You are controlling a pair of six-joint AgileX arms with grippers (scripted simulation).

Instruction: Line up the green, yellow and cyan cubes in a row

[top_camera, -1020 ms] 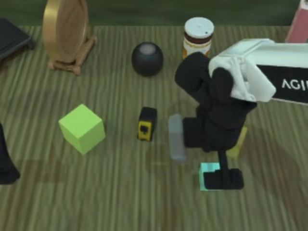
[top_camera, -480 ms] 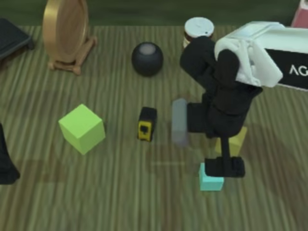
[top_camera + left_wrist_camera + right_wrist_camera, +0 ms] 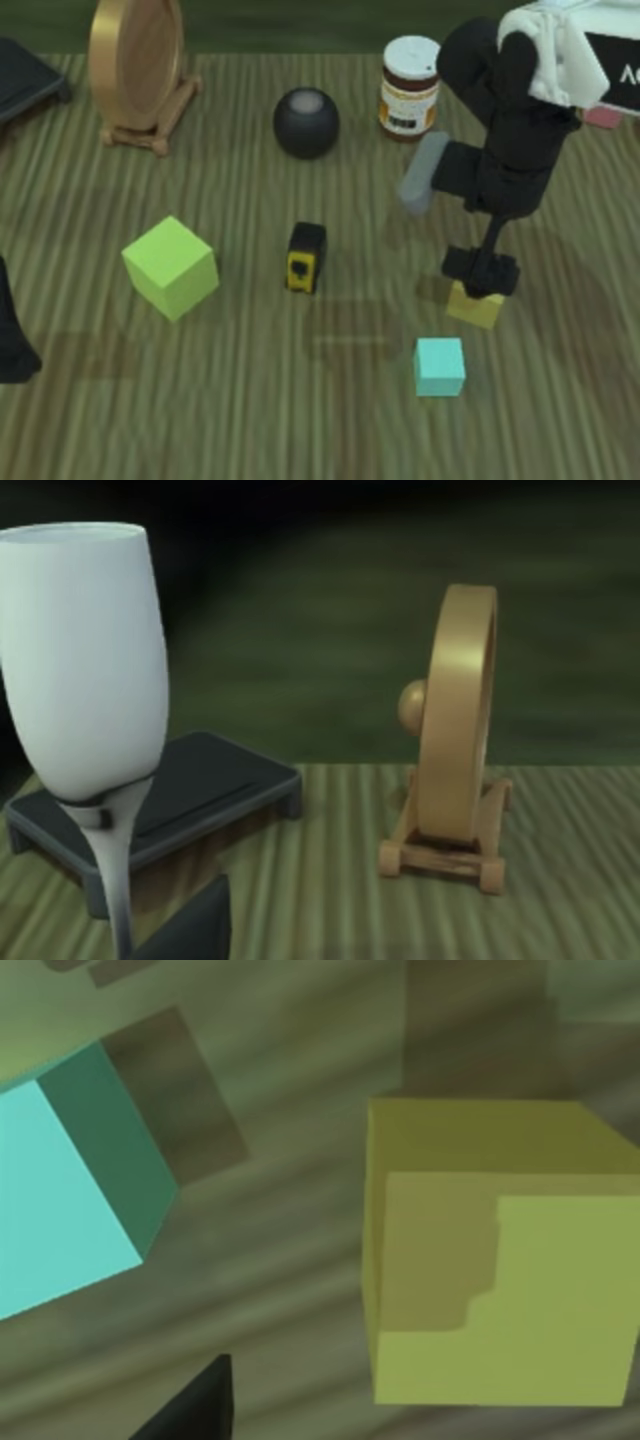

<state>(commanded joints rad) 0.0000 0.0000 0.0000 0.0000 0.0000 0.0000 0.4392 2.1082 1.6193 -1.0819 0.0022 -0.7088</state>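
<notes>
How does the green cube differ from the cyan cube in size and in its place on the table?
The green cube is clearly larger than the cyan cube. The green cube sits on the left side of the table, far from the right arm; the cyan cube sits right of the middle, nearer the front edge, close to the yellow cube and the right end effector. The green cube is turned diagonally; the cyan cube lies almost square. Both are plain matte cubes resting free on the table.

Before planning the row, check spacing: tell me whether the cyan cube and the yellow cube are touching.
Apart. In the top view, bare table shows between the cyan cube and the yellow cube; the right wrist view shows the same gap.
</notes>
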